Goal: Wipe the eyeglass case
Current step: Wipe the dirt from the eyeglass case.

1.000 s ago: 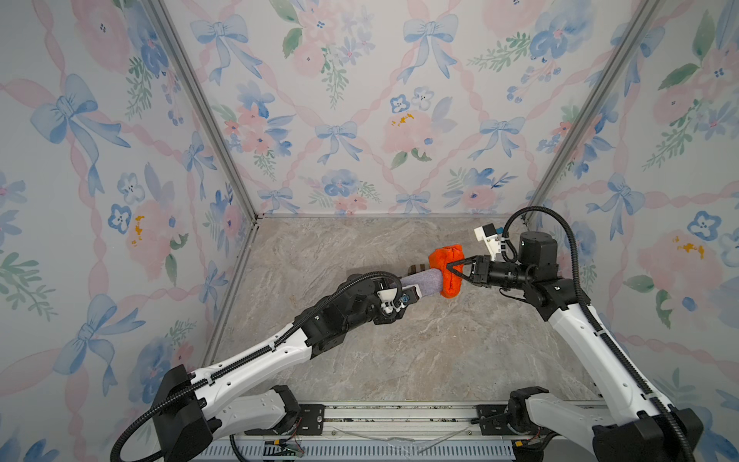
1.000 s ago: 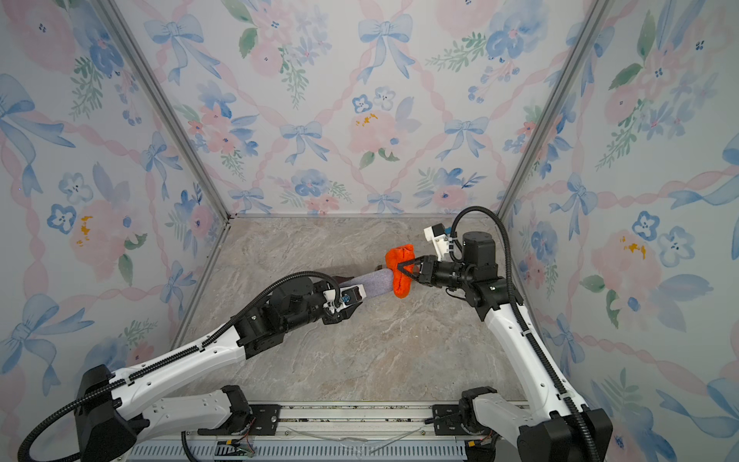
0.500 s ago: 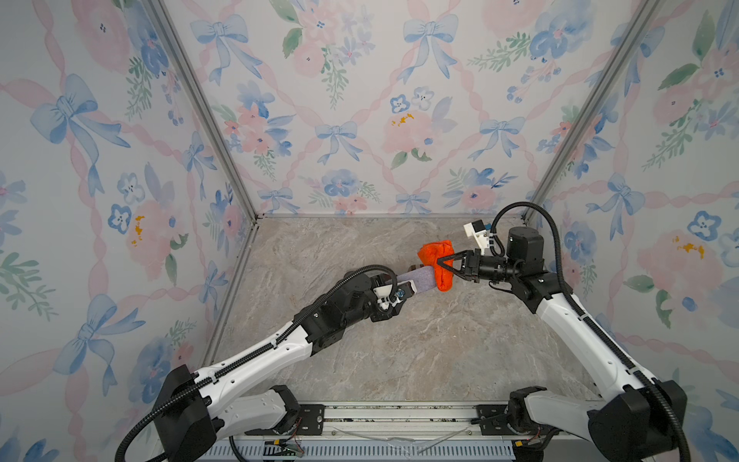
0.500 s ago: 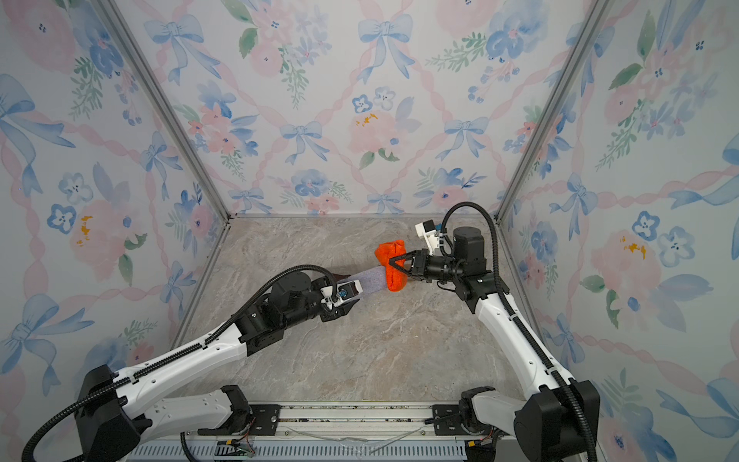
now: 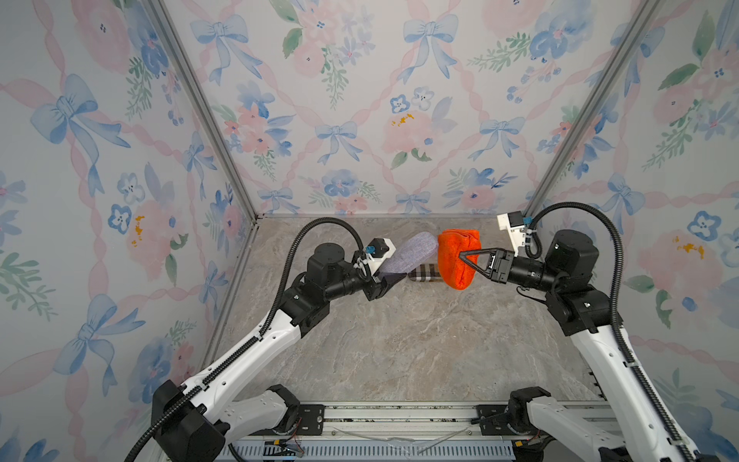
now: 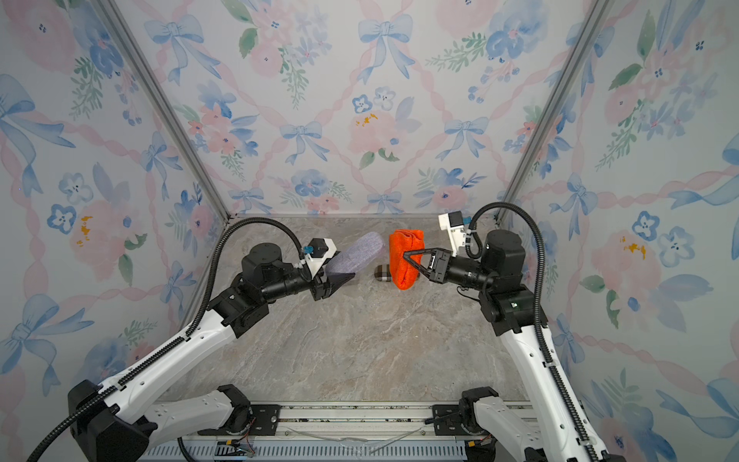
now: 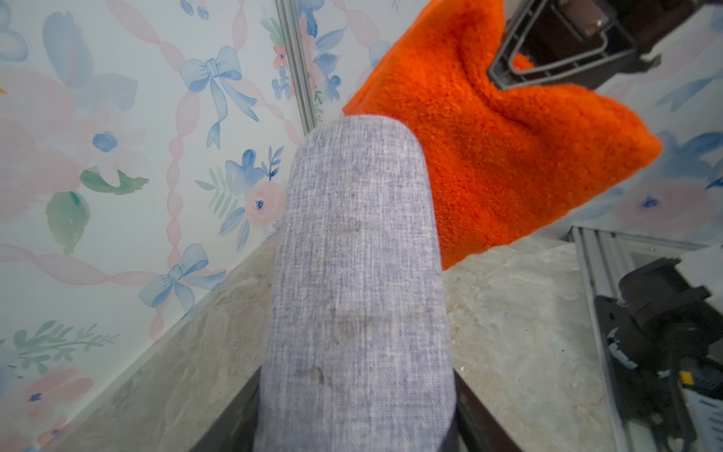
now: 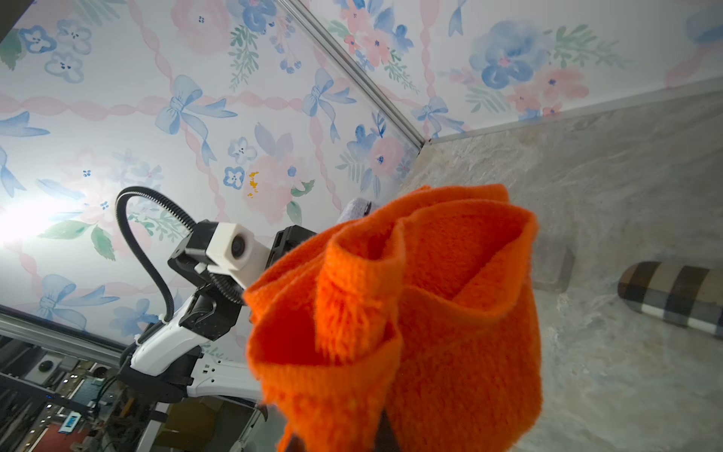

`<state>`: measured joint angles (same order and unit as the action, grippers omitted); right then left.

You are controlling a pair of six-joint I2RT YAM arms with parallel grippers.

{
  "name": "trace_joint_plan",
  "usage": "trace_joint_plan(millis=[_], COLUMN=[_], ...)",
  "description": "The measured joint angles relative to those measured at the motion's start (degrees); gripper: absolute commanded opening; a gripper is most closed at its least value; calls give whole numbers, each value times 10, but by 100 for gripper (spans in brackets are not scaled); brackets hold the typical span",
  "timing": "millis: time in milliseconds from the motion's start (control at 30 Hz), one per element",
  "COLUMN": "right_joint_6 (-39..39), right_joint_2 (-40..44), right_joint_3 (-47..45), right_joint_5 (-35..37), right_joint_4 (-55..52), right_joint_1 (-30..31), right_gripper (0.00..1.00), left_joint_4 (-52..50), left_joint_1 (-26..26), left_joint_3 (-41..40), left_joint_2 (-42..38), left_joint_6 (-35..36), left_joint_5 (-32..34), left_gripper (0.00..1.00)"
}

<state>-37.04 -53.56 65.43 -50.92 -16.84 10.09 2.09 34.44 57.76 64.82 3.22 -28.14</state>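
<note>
Looking at both top views, the left pincer [image 5: 386,282] is clamped on the near end of the grey eyeglass case [image 5: 410,254]. The case juts out from its jaws, raised off the tabletop [image 5: 400,352]. Facing it, the right pincer [image 5: 466,256] is pinched together on a bunched orange cloth [image 5: 454,262]. The cloth hangs just beyond the case's far tip; whether the two touch I cannot tell. A plaid case [image 5: 424,275] lies on the tabletop below, between the two pincers.

From the left wrist, the eyeglass case [image 7: 356,293] runs straight out from the jaws, with faint dark smudges along its face. The orange cloth [image 7: 489,156] sits behind its far tip only.

From the right wrist, the orange cloth [image 8: 410,313] fills the space ahead of the jaws, and just the case's tip [image 8: 356,205] peeks past it.

Judging by this, pickup and lining-up are done, and strokes along most of the case's length are left.
</note>
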Motion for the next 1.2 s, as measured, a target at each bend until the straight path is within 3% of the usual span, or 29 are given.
trace_joint_plan(millis=[133, 267, 367, 467, 700, 967, 1067, 1200], right_joint_6=[-7, 29, 49, 51, 51, 49, 27, -5], right_joint_2=[38, 18, -17, -49, -70, -42, -62, -133], right_joint_3=[-30, -30, -30, -27, -23, -96, -95, -14], right_joint_5=[43, 113, 148, 150, 128, 171, 150, 65], right_joint_4=[64, 109, 157, 213, 263, 356, 397, 407], right_joint_1=[15, 133, 205, 212, 174, 231, 217, 165], right_gripper=[0, 0, 0, 0, 0, 0, 0, 0], left_joint_4=[65, 115, 142, 166, 193, 212, 221, 231], left_joint_1=[-10, -8, -14, -19, -11, -16, -22, -30], left_joint_3=[-15, -11, -9, -7, -7, -2, 10, 20], left_joint_2=[1, 15, 23, 31, 36, 40, 53, 60], left_joint_6=[-152, -273, -348, -408, -466, -501, -516, -525], left_joint_5=[-105, -183, -201, -203, -211, -263, -269, -252], left_gripper=[12, 12, 12, 12, 12, 12, 13, 13])
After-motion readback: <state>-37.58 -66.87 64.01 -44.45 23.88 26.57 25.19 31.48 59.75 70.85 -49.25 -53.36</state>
